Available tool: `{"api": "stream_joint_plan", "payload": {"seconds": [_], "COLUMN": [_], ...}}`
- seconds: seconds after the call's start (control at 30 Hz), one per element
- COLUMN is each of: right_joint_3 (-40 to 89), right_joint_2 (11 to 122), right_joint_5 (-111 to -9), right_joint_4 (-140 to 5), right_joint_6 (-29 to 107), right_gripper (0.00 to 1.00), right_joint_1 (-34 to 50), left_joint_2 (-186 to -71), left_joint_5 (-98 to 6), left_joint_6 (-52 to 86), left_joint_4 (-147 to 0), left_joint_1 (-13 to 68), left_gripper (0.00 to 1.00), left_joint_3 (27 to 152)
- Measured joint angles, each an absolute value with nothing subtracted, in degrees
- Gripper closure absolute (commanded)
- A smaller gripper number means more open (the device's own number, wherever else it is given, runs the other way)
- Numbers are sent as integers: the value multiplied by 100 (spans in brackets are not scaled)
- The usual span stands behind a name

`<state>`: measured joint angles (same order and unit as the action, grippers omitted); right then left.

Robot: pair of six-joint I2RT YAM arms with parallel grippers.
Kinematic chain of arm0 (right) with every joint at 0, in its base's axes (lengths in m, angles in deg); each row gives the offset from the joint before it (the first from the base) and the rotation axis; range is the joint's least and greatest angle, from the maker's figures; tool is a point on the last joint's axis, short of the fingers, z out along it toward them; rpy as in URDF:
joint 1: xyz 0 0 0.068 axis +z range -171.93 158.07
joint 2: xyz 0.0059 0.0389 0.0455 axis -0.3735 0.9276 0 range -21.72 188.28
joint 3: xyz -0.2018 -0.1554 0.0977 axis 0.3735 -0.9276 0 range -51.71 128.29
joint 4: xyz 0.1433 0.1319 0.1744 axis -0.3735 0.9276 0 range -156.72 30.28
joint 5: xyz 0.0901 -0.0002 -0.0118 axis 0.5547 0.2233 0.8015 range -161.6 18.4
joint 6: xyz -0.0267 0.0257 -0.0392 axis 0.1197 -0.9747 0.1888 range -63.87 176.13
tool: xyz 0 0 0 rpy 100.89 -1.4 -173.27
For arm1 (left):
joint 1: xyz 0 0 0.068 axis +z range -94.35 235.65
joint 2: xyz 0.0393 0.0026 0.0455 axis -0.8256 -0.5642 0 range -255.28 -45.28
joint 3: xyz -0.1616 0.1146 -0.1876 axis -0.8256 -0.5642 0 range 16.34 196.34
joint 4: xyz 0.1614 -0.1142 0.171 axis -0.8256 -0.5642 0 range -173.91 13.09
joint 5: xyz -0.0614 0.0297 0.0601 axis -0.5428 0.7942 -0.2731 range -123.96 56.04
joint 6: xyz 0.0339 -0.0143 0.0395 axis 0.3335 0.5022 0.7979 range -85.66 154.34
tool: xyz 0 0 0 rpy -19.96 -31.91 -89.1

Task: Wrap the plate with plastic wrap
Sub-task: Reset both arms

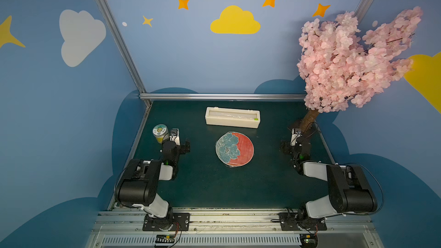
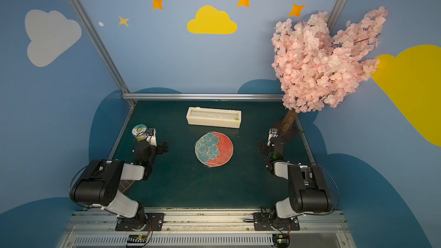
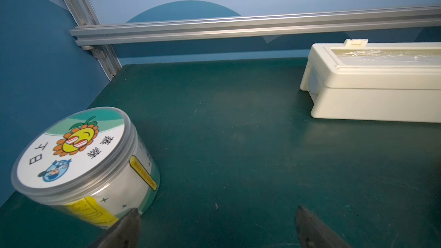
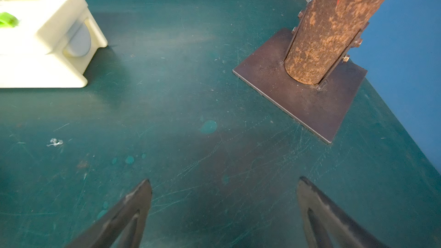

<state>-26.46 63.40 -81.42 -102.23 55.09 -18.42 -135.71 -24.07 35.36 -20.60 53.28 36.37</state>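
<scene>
At centre lies the plate (image 1: 234,149), plastic wrap (image 1: 231,166) seemingly over it, dispenser box (image 1: 232,117) at twelve o'clock. Left gripper (image 3: 217,211) at nine and right gripper (image 4: 224,182) at three gape empty, likely parked clear.

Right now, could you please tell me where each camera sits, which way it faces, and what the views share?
Both top views: high above the near edge, looking down on table, plate; left arm and right arm show.
Left wrist: on that arm, low, facing the far rail: jar, box; open left gripper shows.
Right wrist: likewise low, facing the far right corner: trunk, box end; open right gripper shows.
Shared: all four show the box; only the top views show the plate.
</scene>
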Motion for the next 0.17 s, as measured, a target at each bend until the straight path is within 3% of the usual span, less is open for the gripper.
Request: {"api": "stream_joint_plan", "payload": {"seconds": [0.17], "right_joint_3": [-2646], "right_joint_2": [6332], "right_joint_5": [-8142], "right_joint_4": [-10223], "right_joint_6": [5509], "right_gripper": [5], "right_joint_1": [-1840], "left_joint_2": [-13571], "left_joint_5": [-2409], "left_joint_6": [3531], "left_joint_4": [-2097], "left_joint_1": [5328], "left_gripper": [0], "left_joint_3": [3637]}}
